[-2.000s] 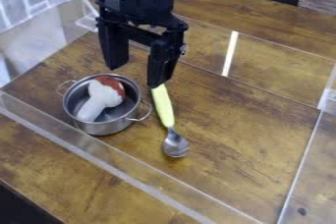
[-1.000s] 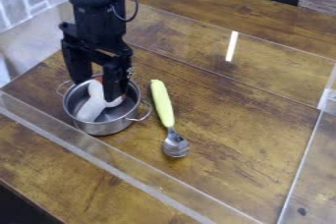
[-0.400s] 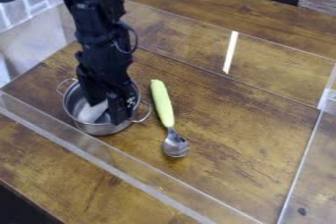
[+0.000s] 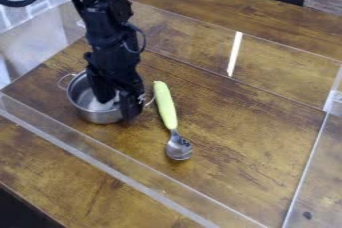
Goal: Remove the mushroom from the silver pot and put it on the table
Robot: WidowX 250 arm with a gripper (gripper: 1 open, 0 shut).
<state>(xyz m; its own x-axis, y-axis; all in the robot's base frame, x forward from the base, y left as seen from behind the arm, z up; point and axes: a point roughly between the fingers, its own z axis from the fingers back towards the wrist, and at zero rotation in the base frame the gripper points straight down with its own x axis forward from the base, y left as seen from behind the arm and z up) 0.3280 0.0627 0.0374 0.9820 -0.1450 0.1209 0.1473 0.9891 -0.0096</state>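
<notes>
The silver pot stands on the left part of the wood-plank table. My black gripper reaches down into the pot's right half, fingers spread open, their tips below the rim. The arm and fingers cover the inside of the pot on that side, so the mushroom is partly hidden from this view. Grey pot bottom and part of the white mushroom stem show on the left side of the pot.
A spoon with a yellow-green handle lies just right of the pot, its silver bowl toward the front. Clear acrylic walls edge the table at the front, left and right.
The gripper came from the table's middle to above the pot, then sank into it. The mushroom, visible in the pot before, is now partly covered by the fingers.
</notes>
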